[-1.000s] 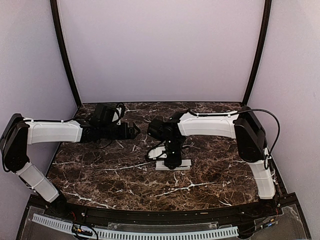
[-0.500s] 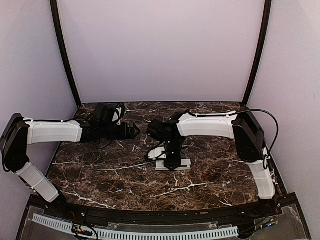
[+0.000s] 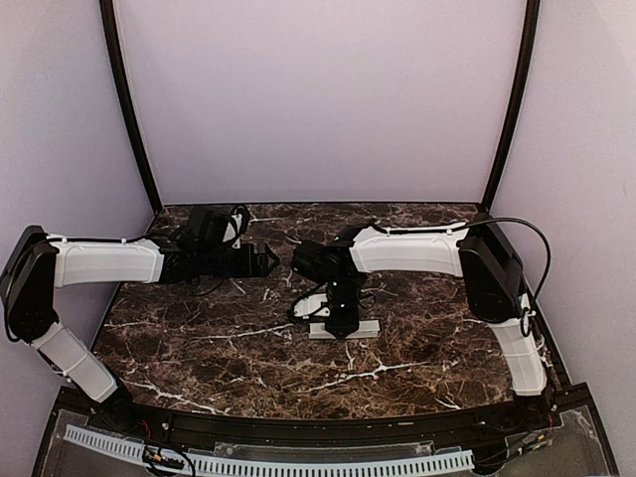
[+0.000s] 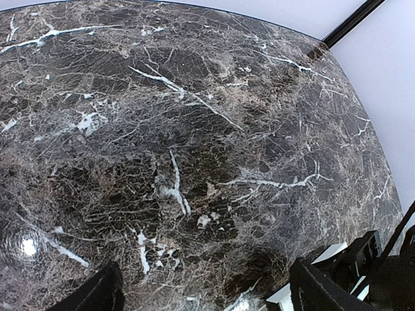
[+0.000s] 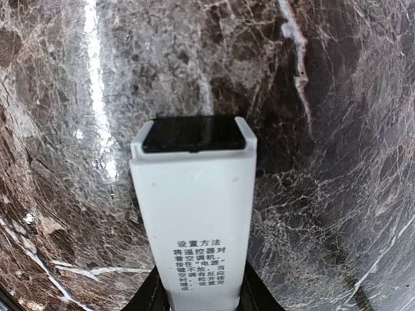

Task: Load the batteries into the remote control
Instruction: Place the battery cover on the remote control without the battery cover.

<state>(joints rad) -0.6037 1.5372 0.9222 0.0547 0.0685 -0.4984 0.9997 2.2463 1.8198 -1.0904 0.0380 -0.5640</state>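
The remote control (image 3: 360, 329) is a white bar lying flat near the table's middle. My right gripper (image 3: 338, 320) points straight down on it. In the right wrist view the remote control (image 5: 194, 194) runs up from between the black fingers (image 5: 144, 297), with printed text on its face and a dark window at its far end. The right gripper (image 5: 200, 295) is part open around it. My left gripper (image 3: 268, 260) hovers left of it and stands open and empty (image 4: 204, 278). No batteries are in view.
The white piece (image 3: 311, 303) just left of the right gripper is part of its camera mount; a white edge (image 4: 324, 254) shows at the left wrist view's lower right beside the right arm's black parts (image 4: 379, 265). The marble table (image 3: 199, 338) has purple walls around it.
The right gripper has moved down slightly, and the remote control has not moved. The left arm has not moved.
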